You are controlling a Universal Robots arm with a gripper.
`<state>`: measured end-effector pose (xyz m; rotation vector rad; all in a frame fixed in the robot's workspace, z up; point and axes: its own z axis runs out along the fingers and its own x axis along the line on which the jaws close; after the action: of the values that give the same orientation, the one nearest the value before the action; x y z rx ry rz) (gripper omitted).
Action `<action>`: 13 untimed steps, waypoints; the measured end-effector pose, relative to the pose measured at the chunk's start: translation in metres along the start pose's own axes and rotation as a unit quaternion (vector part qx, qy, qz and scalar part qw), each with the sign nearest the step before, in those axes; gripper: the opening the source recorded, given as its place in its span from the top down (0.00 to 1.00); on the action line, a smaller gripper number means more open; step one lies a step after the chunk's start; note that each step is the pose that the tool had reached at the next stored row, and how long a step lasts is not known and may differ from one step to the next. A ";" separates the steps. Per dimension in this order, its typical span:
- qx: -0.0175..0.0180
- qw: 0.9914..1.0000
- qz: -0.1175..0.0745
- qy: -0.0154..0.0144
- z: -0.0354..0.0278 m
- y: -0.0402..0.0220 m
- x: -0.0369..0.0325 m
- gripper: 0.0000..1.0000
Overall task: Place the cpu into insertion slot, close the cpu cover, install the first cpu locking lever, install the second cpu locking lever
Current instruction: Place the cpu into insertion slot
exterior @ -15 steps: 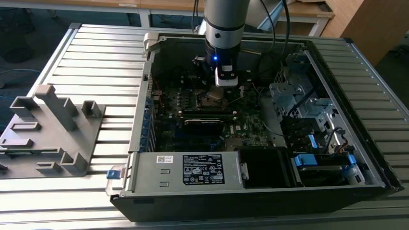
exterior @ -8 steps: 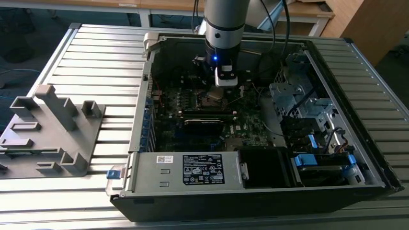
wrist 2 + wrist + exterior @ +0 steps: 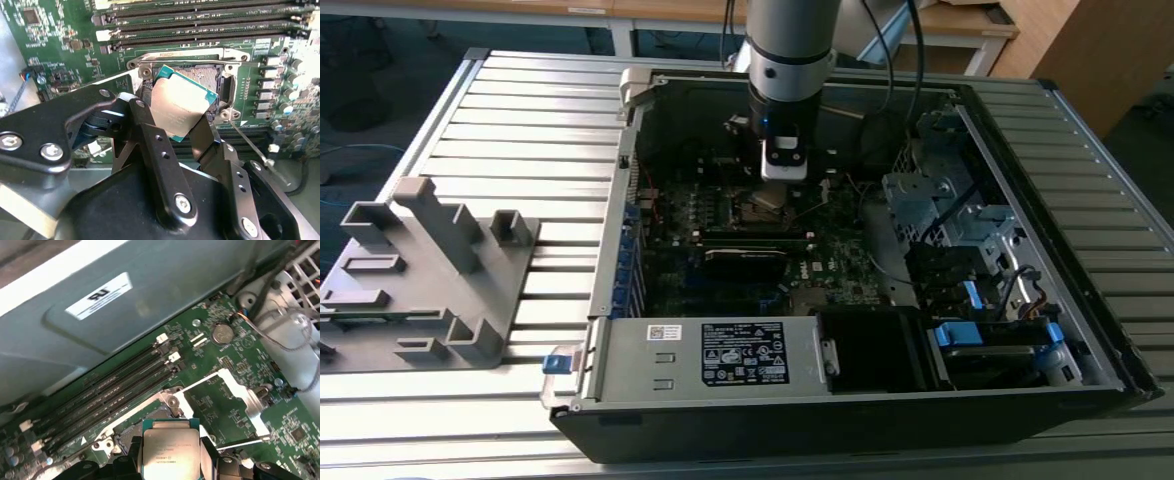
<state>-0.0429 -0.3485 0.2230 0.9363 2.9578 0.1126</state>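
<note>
My gripper (image 3: pixel 782 172) hangs inside the open computer case, right over the motherboard's insertion slot (image 3: pixel 767 205). It is shut on the cpu (image 3: pixel 182 106), a flat square chip with a dull metal top, pinched by two opposite edges between the black fingers (image 3: pixel 150 135). The cpu is tilted and sits just above the open insertion slot (image 3: pixel 202 75), whose contact field shows behind it. In the first wrist view the cpu (image 3: pixel 170 450) is held next to the slot (image 3: pixel 127 432). The cpu cover (image 3: pixel 227 377), a silver frame, stands swung open. A thin wire locking lever (image 3: pixel 250 145) sticks out beside the slot.
Several black memory slots (image 3: pixel 200 27) run alongside the socket. The black-labelled power supply (image 3: pixel 707 352) fills the case's near side, drive cages (image 3: pixel 947 215) the exterior view's right. A grey plastic fixture (image 3: pixel 434 270) stands on the slatted table at the exterior view's left.
</note>
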 end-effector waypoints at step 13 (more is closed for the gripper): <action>0.001 0.999 0.040 -0.003 0.0002 0.0000 0.0000 0.46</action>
<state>-0.0429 -0.3485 0.2229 1.0525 2.9155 0.1100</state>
